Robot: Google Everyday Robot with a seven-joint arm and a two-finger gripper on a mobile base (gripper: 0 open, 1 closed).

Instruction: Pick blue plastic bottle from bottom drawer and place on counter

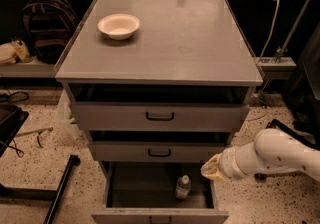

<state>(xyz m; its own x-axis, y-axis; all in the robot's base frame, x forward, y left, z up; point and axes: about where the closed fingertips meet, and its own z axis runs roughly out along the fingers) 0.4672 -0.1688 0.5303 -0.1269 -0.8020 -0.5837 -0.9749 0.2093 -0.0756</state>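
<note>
The blue plastic bottle (183,187), small and clear with a white cap, stands upright in the open bottom drawer (120,188), towards its right side. The gripper (211,168) is at the tip of the white arm that reaches in from the right. It hovers at the drawer's right edge, just right of and above the bottle, apart from it. The counter (185,38) is the broad grey top of the cabinet.
A white bowl (119,25) sits at the counter's back left. Two shallower drawers with black handles (160,116) stand slightly open above the bottom drawer. A backpack (42,23) is on a shelf at left. A black stand leg (60,188) lies on the floor at left.
</note>
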